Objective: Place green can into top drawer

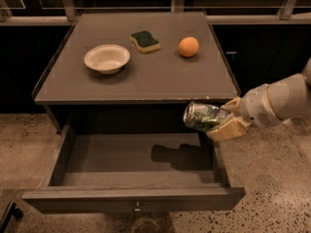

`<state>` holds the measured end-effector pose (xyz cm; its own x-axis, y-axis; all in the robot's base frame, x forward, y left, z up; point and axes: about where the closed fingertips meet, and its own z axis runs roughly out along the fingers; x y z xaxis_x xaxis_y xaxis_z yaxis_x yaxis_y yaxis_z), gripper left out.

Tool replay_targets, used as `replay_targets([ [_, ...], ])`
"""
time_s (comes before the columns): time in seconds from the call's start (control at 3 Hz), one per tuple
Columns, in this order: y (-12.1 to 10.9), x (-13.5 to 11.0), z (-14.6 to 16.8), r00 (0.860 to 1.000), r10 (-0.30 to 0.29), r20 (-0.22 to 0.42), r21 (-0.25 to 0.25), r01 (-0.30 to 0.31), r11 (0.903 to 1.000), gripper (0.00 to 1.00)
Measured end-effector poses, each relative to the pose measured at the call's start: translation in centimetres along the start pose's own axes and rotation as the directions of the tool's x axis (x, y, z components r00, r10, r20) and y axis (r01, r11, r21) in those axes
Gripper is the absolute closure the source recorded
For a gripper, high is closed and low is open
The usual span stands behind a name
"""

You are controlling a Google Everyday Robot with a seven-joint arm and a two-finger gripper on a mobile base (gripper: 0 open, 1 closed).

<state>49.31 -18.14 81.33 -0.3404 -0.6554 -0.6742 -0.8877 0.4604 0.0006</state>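
While the top drawer (131,198) stands pulled open across the lower part of the frame, front panel and knob (137,208) nearest the camera, the green can (203,116) hangs in the air at centre right. It sits just below the front edge of the tabletop (146,81) and roughly over the drawer's right-hand wall, touching neither.

The pincer (224,117) is clenched on the can from the right, one tan finger above and one below, with the white arm (279,101) entering from the right edge of the frame. The can is carried on its side, slightly tilted, its silver end turned to the left. A dark shadow (180,157) on the drawer floor indicates the load is held well clear of that floor.

Assessment: the sideways grip suits an approach from the right and keeps the can low enough to pass in front of the tabletop edge. The carry is well advanced; the can is not yet over the open compartment proper. A short travel leftward, a descent and a release remain.

Risk noted: a can let go on its side may roll, and the right wall lies close beneath it.

Bowl (107,58), sponge (145,41) and orange (188,46) sit on the tabletop in the upper frame, well apart from the work.
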Motion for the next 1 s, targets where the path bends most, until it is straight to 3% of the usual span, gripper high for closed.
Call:
replay_targets([
  [0.33,0.9,1.7,5.8,1.000,0.016,0.004,-0.062,-0.015,0.9980,1.00],
  [1.0,2.4,4.2,15.1,0.998,0.029,-0.063,-0.183,-0.040,0.9824,1.00],
])
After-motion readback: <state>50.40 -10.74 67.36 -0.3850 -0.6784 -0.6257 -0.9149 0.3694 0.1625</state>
